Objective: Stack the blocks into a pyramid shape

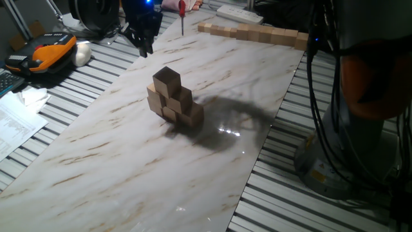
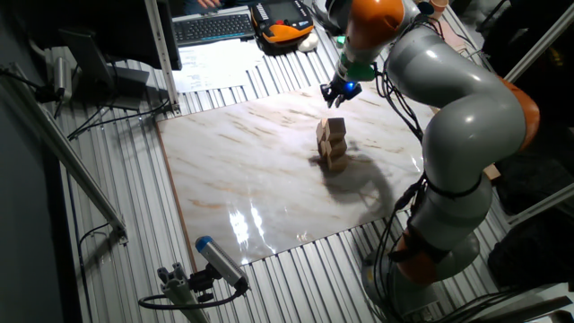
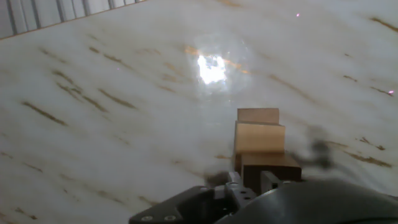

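Blocks (image 1: 174,98) stand stacked in stepped tiers near the middle of the marble-patterned board (image 1: 96,161) on the slatted desk (image 1: 335,206), wide bare board lying open on every side of them. No readable writing or brand shows on them. Above and beyond the stack, apart from it, hangs the gripper (image 1: 144,44), holding nothing; it stands partly open. A joined row of cubes (image 1: 254,32) lies along the board's far edge.
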You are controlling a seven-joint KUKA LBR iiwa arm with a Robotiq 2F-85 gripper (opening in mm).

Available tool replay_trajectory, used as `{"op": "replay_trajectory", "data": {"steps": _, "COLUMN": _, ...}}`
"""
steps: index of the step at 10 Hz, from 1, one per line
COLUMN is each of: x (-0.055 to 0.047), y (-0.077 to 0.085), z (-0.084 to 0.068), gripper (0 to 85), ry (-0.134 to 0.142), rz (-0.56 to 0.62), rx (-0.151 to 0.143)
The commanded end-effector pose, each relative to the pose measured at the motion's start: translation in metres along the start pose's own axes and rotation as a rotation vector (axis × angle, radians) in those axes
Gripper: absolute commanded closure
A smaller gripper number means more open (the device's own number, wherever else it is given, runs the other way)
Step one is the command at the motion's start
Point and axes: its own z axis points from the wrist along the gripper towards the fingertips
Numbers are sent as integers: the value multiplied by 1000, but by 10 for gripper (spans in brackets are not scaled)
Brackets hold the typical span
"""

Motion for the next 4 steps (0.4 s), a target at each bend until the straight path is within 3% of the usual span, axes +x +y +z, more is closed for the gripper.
{"op": "replay_trajectory", "data": {"steps": 1, "x": -1, "y": -1, "z": -1, "gripper": 850, "ry": -2, "rz": -4, "rx": -10}}
{"op": "replay_trajectory", "data": {"steps": 4, "x": -4, "y": -4, "z": -3, "gripper": 850, "ry": -4, "rz": -20, "rx": -4}}
